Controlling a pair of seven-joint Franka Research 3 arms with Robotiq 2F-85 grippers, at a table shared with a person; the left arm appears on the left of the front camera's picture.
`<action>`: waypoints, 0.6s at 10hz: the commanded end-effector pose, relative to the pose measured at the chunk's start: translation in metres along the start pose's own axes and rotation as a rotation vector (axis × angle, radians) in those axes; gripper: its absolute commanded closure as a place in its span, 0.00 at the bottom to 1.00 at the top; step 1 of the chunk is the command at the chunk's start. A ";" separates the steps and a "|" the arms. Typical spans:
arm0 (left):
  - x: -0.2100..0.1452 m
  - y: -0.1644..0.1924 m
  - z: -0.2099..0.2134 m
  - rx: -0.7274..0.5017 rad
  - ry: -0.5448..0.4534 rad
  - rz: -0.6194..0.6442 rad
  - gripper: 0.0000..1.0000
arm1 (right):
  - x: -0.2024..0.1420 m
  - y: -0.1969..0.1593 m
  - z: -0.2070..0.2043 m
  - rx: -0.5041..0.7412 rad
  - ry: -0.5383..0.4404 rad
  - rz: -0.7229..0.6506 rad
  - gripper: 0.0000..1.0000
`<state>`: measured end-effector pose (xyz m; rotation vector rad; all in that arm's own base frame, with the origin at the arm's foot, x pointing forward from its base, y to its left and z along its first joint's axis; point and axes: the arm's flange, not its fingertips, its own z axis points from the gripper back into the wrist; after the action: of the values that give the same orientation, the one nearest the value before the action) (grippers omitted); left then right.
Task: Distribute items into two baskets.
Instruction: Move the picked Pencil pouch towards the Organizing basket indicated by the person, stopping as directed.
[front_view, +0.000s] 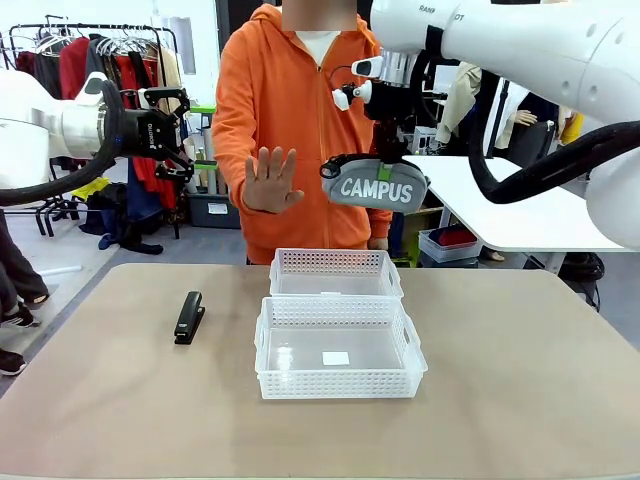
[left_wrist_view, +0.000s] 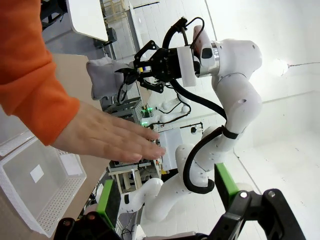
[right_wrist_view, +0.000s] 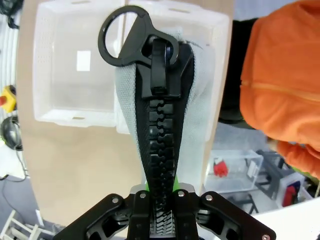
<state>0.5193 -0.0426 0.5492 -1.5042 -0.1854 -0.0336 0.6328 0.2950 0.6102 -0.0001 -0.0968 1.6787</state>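
Observation:
My right gripper (front_view: 384, 163) is shut on the top of the grey "CAMPUS" pouch (front_view: 378, 188) and holds it high above the far basket (front_view: 336, 263). In the right wrist view the pouch (right_wrist_view: 202, 95) hangs from my fingers with its black zip and ring facing me, over the baskets. The near basket (front_view: 340, 384) has a white sticker (front_view: 336, 357) on its floor. On the table left of the baskets lies the black stapler (front_view: 189, 317). My left gripper (front_view: 168, 133) hovers open at the far left, its green pads (left_wrist_view: 108, 202) wide apart.
A person in an orange hoodie stands behind the baskets with an open palm (front_view: 270, 180) raised towards me, between my two grippers. The beige table (front_view: 520, 380) has free room on its right half. A white table (front_view: 510, 205) and a clothes rack (front_view: 100, 55) stand behind.

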 end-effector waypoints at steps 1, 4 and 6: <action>0.000 -0.001 0.002 -0.002 -0.002 -0.002 0.00 | 0.011 -0.022 0.019 0.007 0.024 0.041 1.00; 0.000 -0.001 0.002 -0.002 -0.002 -0.002 0.00 | 0.005 0.001 0.000 0.012 0.001 0.015 1.00; 0.000 -0.001 0.002 -0.002 -0.002 -0.002 0.00 | 0.005 0.001 0.000 0.012 0.001 0.015 1.00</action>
<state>0.5193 -0.0426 0.5492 -1.5042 -0.1854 -0.0336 0.6321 0.2991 0.6078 0.0115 -0.0776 1.6943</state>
